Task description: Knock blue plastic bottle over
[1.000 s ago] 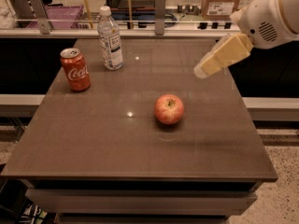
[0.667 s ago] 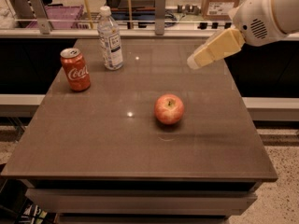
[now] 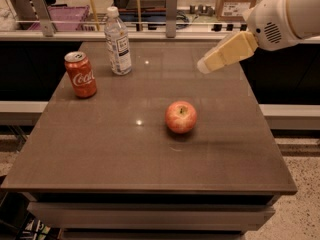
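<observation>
**Bottle upright, well to picture-left of gripper**

Camera view: the clear, bluish plastic water bottle with white cap and label (image 3: 118,43) is seen standing upright on the far-left part of the brown rectangular tabletop (image 3: 125,154), with its long axis vertical. The cream-coloured, wedge-shaped gripper (image 3: 205,66) is held in the air over the far-right part, tip angled down toward picture-left. Its opening cannot be told. The bottle is well apart from it, with bare table between. A leftward sweep into the bottle's upper half is judged to be called for. The red cylindrical soda can (image 3: 80,74) and the round red apple (image 3: 181,117) are judged to lie nearer the camera than that line.
</observation>
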`<state>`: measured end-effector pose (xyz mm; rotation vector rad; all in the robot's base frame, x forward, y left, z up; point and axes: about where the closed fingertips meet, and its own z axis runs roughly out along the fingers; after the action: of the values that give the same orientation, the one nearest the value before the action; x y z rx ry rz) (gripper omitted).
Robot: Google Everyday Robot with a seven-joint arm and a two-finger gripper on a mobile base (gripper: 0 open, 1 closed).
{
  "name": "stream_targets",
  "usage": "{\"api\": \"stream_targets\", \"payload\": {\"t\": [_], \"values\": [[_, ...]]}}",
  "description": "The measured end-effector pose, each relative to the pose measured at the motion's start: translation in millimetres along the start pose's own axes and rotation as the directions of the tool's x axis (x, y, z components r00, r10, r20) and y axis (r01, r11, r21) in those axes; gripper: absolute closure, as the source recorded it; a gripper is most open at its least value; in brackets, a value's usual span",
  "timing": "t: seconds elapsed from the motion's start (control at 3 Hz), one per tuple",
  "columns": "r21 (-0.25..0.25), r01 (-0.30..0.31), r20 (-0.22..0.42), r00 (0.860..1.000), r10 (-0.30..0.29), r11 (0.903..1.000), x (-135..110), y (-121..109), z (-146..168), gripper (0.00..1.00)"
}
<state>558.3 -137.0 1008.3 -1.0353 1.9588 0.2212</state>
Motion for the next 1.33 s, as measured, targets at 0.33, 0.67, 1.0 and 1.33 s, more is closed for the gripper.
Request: {"api": "stream_targets", "payload": {"t": [0.33,0.67,1.0,1.33], "values": [[0.005,-0.009,0.035,0.999,0.009,0.9999,-8,3,27,0.00],[-0.002,-0.018,0.103,0.995,0.018,0.9998,-19,14,54,0.00],[-0.019,-0.036,0.173,0.984,0.039,0.9992,-31,26,78,0.00],[-0.032,-0.064,0.246,0.967,0.070,0.9975,-49,32,104,0.00]]}}
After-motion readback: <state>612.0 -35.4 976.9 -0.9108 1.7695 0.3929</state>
